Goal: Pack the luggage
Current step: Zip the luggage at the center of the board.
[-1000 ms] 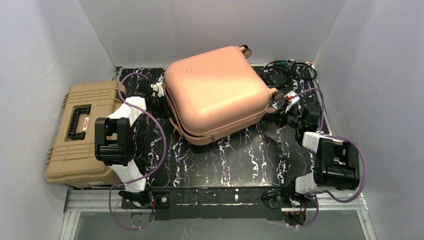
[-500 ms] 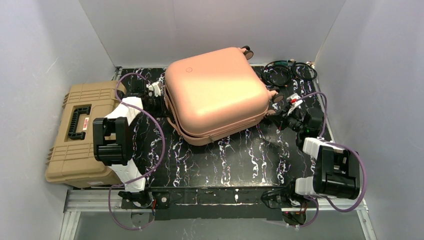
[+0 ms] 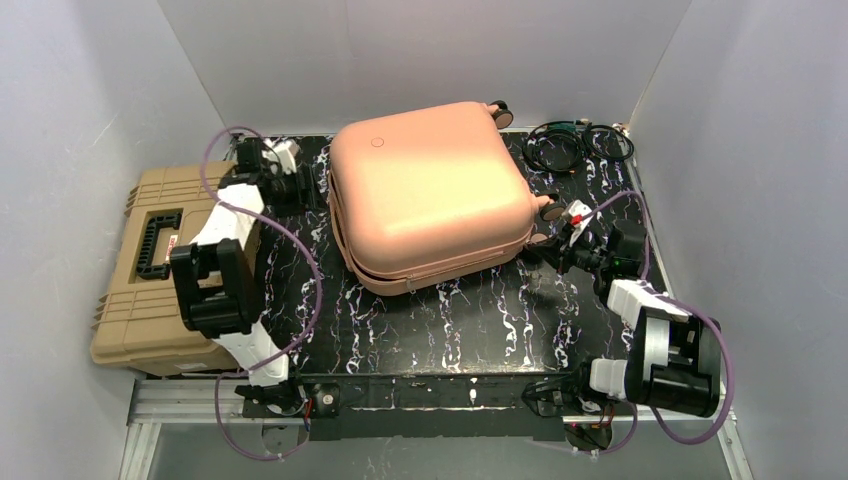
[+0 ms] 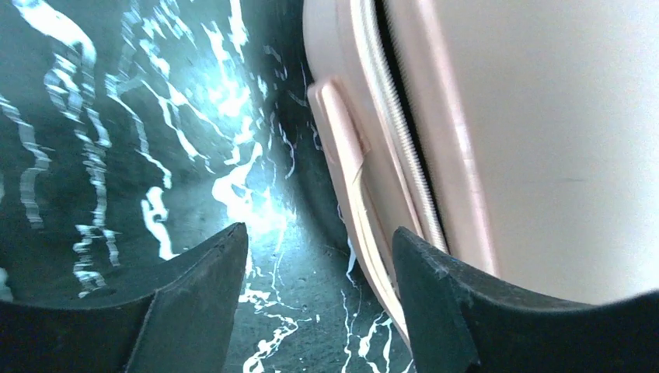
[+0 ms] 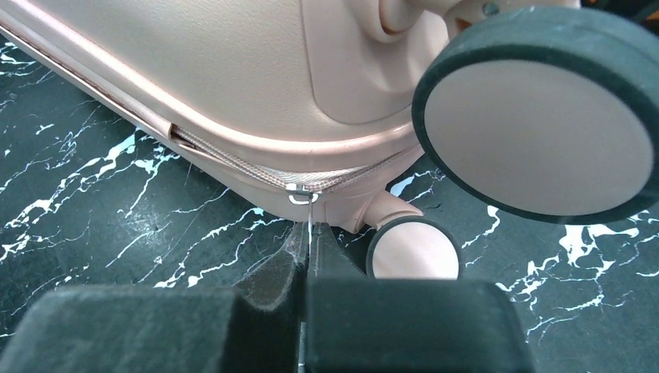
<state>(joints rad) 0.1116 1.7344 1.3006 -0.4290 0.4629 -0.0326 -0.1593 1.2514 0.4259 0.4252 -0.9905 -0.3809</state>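
Note:
The luggage point(image 3: 430, 195), a peach-pink hard-shell suitcase, lies flat and closed on the black marbled table point(image 3: 470, 320). My right gripper point(image 5: 311, 233) is at its right near corner beside the wheels point(image 5: 536, 128), shut on the thin metal zipper pull point(image 5: 309, 216) that hangs from the slider. In the top view that gripper point(image 3: 548, 250) sits just below the corner wheel. My left gripper point(image 4: 319, 241) is open with only table between its fingers, beside the suitcase's left side, its flat side handle point(image 4: 346, 148) and its zipper point(image 4: 396, 116). From above the left gripper point(image 3: 303, 183) is close to the shell.
A tan ribbed toolbox point(image 3: 160, 265) with a black handle stands at the table's left edge, under the left arm. A coil of black cables point(image 3: 575, 145) lies at the back right. Grey walls close in the back and both sides.
My left gripper has opened and swung back-left, away from the suitcase's side. The right gripper, still shut on the pull, has shifted nearer along the corner, and the suitcase has turned slightly.

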